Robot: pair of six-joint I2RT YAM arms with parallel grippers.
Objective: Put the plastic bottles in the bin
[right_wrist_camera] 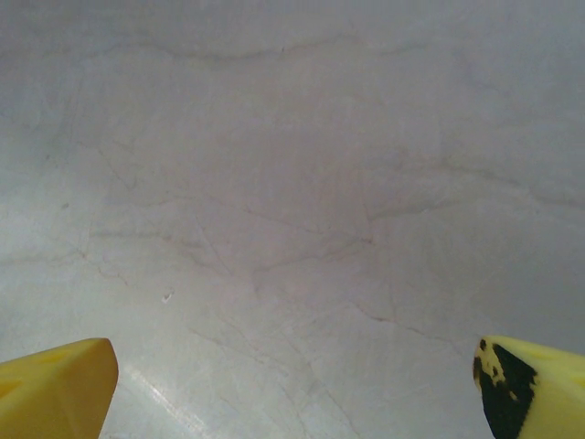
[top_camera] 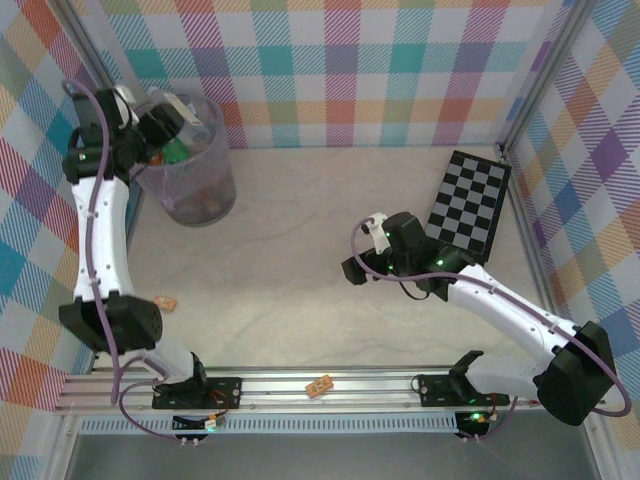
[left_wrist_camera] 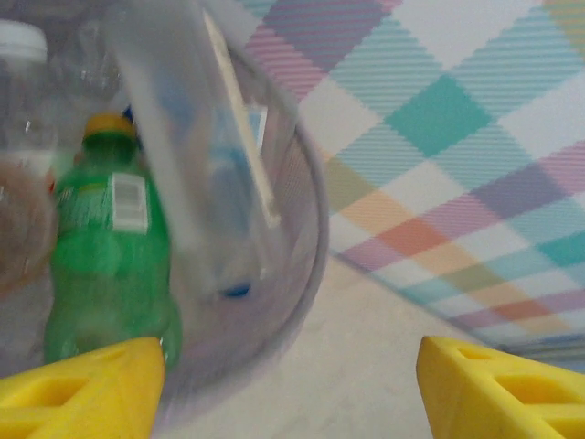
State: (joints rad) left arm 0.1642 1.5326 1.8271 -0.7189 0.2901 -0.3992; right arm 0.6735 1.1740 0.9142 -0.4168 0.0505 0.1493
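The bin (top_camera: 197, 192), a translucent grey-lavender bucket, stands at the far left of the table. A green bottle (top_camera: 180, 151) and amber ones (top_camera: 207, 204) lie inside it. My left gripper (top_camera: 176, 122) hovers over the bin's left rim. In the left wrist view its yellow fingers (left_wrist_camera: 82, 389) stand wide apart, the left gripper (left_wrist_camera: 291, 393) open with nothing between them. Beyond them the bin (left_wrist_camera: 306, 238) holds the green bottle with a yellow cap (left_wrist_camera: 105, 247) and a blurred clear bottle (left_wrist_camera: 187, 137), nose down. My right gripper (top_camera: 352, 268) is open over bare tabletop, also seen as the right gripper (right_wrist_camera: 292, 393).
A black-and-white checkerboard (top_camera: 470, 200) lies at the far right. One small tan wooden block (top_camera: 166, 301) sits beside the left arm, another (top_camera: 320, 385) rests on the front rail. Plaid walls close in the table on three sides.
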